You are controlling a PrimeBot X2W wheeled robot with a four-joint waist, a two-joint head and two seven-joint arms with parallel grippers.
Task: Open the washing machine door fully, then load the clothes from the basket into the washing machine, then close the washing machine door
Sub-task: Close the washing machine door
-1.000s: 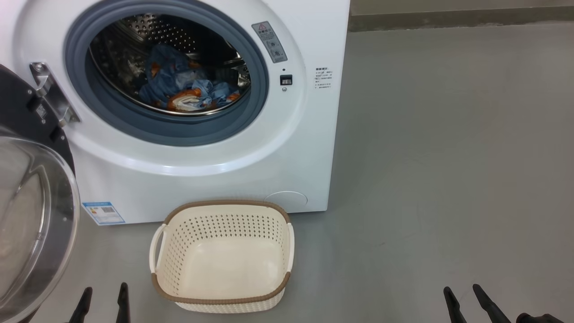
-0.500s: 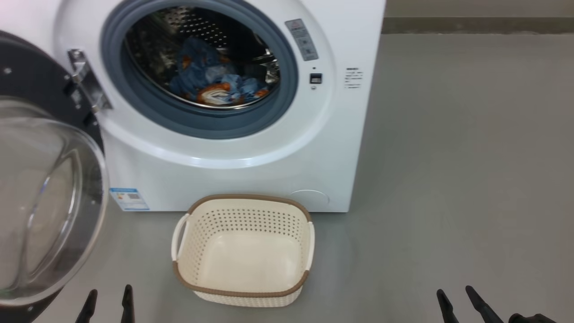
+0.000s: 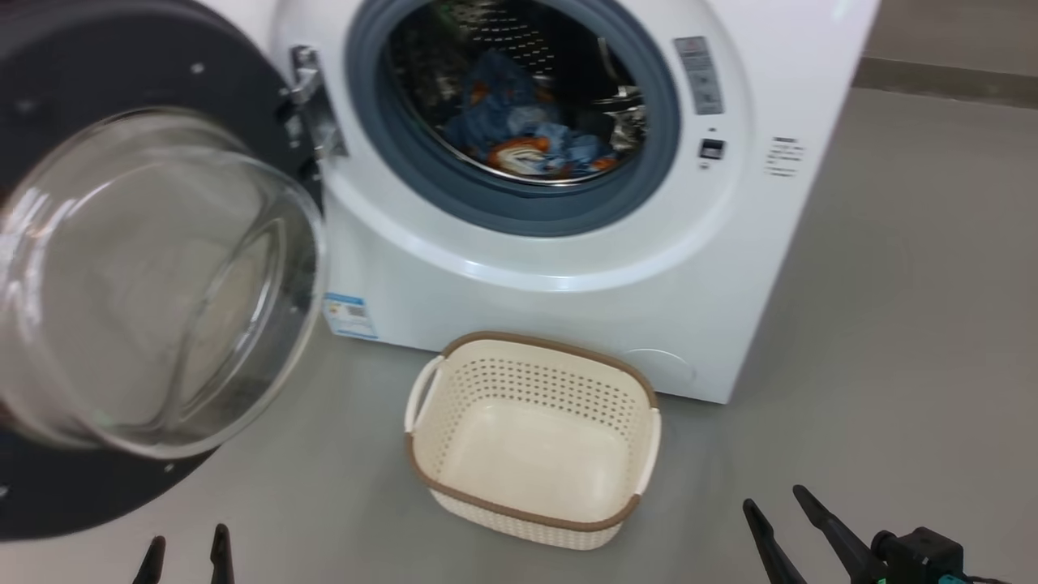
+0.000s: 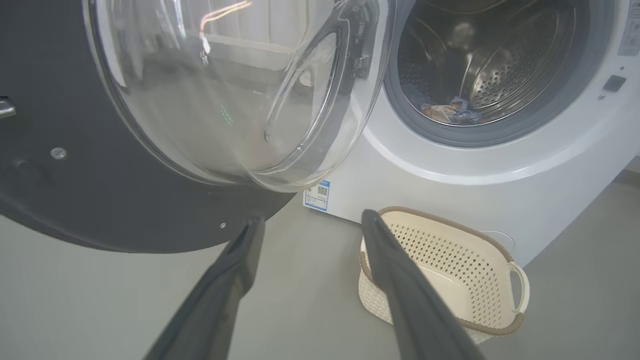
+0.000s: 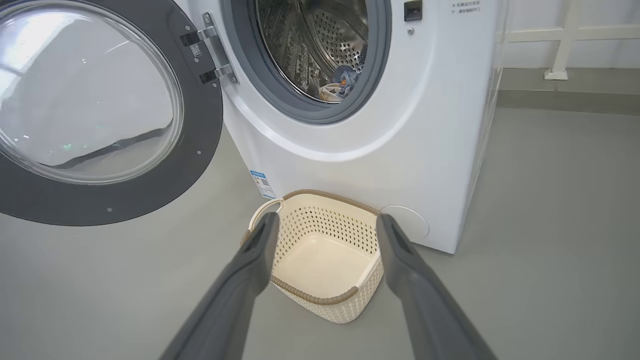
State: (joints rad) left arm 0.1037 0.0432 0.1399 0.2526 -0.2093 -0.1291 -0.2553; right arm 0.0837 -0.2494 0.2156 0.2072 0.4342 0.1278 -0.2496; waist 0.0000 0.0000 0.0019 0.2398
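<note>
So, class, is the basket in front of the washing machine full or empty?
Empty. The basket shows its bare cream floor with nothing in it; the clothes lie inside the drum of the washing machine.

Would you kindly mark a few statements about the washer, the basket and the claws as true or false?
1. The washing machine door hangs open. True.
2. The basket holds clothes. False: it is empty; the clothes lie in the drum.
3. The left claw grips the door's rim. False: it is open, holding nothing.
4. The basket stands on the floor before the washing machine. True.
5. The right claw is shut. False: it is open.
</note>
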